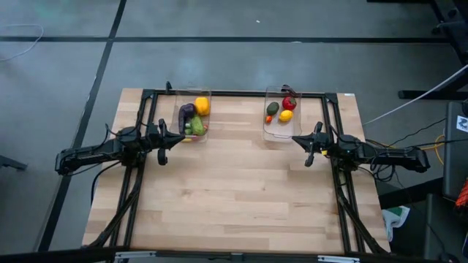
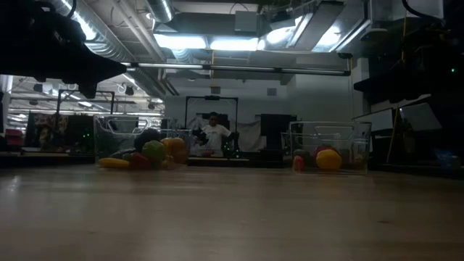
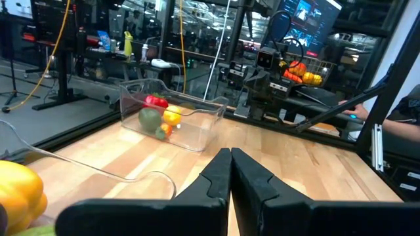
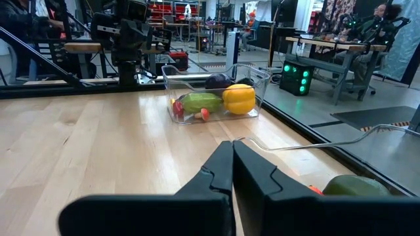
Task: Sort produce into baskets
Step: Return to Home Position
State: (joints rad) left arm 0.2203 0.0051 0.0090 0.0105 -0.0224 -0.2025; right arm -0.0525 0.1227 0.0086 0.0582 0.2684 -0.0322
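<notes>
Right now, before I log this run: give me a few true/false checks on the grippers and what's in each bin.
1. The left gripper and the right gripper are both shut and empty. True.
2. The red tomato lies in the left bin. False: it is in the right bin, with the lemon and the avocado.
3. The yellow pepper is in the left bin. True.
4. The eggplant sits loose on the table. False: it is inside the left bin.
</notes>
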